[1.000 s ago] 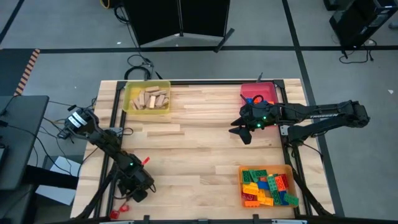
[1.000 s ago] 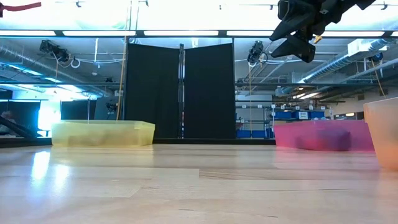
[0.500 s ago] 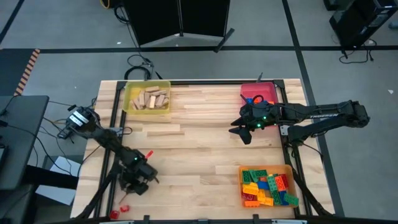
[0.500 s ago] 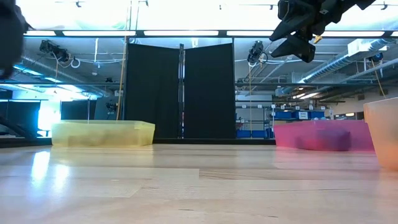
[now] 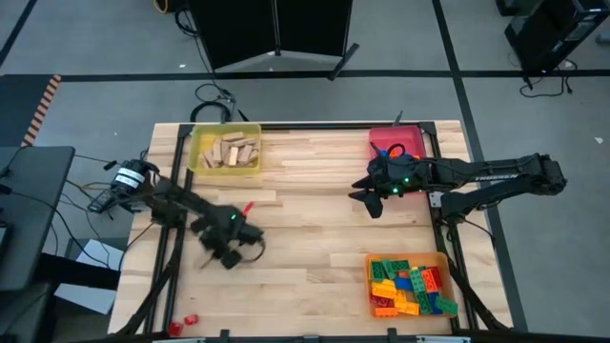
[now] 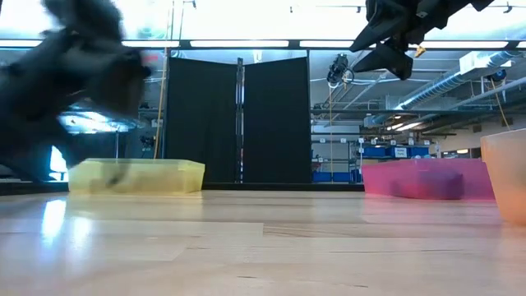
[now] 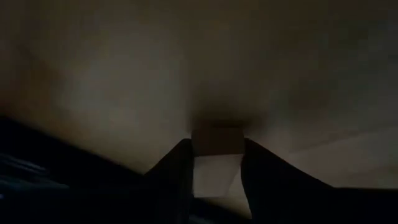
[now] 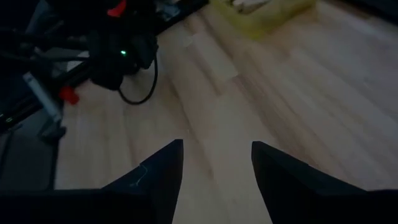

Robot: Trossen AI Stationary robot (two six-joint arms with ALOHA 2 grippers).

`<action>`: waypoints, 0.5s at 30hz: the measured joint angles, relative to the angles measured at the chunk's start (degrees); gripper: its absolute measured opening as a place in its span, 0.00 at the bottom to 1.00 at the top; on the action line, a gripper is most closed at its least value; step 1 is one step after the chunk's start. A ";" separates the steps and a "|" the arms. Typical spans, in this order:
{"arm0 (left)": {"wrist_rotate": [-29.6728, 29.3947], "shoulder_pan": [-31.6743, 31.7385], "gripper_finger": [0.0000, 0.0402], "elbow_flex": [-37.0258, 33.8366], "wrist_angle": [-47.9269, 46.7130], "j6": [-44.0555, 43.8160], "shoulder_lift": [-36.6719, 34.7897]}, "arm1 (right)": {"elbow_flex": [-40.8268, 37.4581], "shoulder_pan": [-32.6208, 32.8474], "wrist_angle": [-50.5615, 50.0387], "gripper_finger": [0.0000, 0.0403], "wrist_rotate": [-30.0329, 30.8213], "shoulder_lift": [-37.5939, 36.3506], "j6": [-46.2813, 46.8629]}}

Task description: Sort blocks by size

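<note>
Between the fingers of my left gripper (image 7: 216,148) sits a small tan wooden block (image 7: 217,139); the gripper is shut on it. In the high view this gripper (image 5: 230,253) hangs over the table's left half, and the low view shows it only as a dark blur (image 6: 82,74). My right gripper (image 8: 217,147) stands open and empty, held high over the table's right side (image 5: 368,204) beside the red tray (image 5: 408,139). More tan blocks (image 5: 229,151) lie in the yellow tray (image 5: 196,162). Coloured studded bricks (image 5: 408,286) fill the orange tray (image 5: 370,259). My left gripper pinches the tan block by two opposite sides (image 7: 198,140) between its two fingers. The fingers slant down toward the table. The block shows no other support, with only the blurred tabletop behind it.
The yellow tray stands at the far left, the red tray at the far right, the orange tray at the near right. Bare wood (image 5: 315,229) spans the table's middle. Two small red pieces (image 5: 189,319) lie on the table by its near left corner.
My left gripper has swung from the table's near left corner toward the far edge and somewhat to the right, turning as it went, and it blurs in the low view. My right gripper has kept still.
</note>
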 joint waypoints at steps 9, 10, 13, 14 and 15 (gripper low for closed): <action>-25.48 16.52 0.28 24.69 -13.37 24.52 -0.05 | 0.00 -0.02 2.00 0.51 5.27 0.00 0.01; -28.12 18.44 0.28 27.80 -14.21 27.51 -0.05 | 0.00 -0.05 2.19 0.51 5.97 0.00 0.00; -33.51 24.41 0.29 36.84 -14.75 37.55 -0.16 | 0.00 -0.23 3.00 0.50 7.64 0.00 0.02; -34.93 26.66 0.29 39.65 -14.91 41.05 -0.18 | 0.00 -0.36 3.31 0.50 8.07 0.00 0.02; -36.60 28.88 0.29 42.20 -15.10 44.23 -0.18 | 0.00 -0.53 3.77 0.50 8.43 0.00 0.04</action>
